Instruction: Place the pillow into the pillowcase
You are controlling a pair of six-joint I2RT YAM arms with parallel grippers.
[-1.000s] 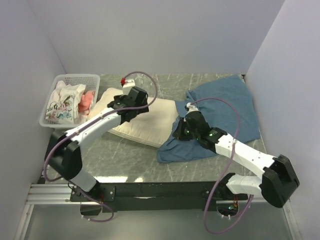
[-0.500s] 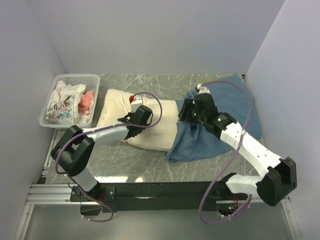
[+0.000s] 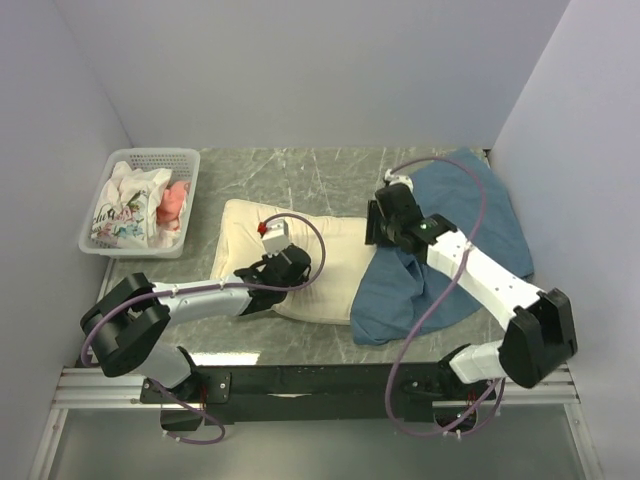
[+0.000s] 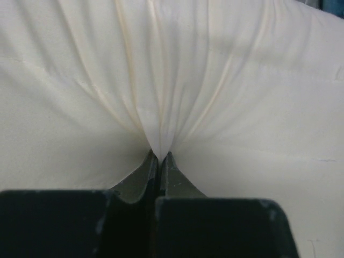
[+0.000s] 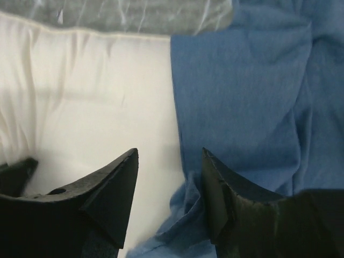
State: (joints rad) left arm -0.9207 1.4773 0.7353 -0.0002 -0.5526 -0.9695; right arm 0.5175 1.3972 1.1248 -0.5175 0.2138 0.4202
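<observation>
Two claws: my left claw (image 4: pixel 159 158) pinches a fold of the pillow (image 3: pixel 335 275) near its middle, my right claw (image 5: pixel 169 177) stands apart above the pillowcase (image 5: pixel 242 91) edge overlapping the pillow's end, open surface (image 3: pixel 300 180) beyond.

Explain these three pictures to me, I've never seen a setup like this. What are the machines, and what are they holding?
These are two robot arms bolted to the near edge of a table, each ending in a two-finger gripper. The wide picture looks down from above and behind them. The two close-ups come from a small camera on each wrist. On the table lie a cream pillow and a blue pillowcase, whose edge lies over the pillow's end nearer the right arm. A white basket of cloths stands at the far left. The left gripper is shut, pinching a fold of the pillow. The right gripper is open over the pillowcase's edge, holding nothing.
</observation>
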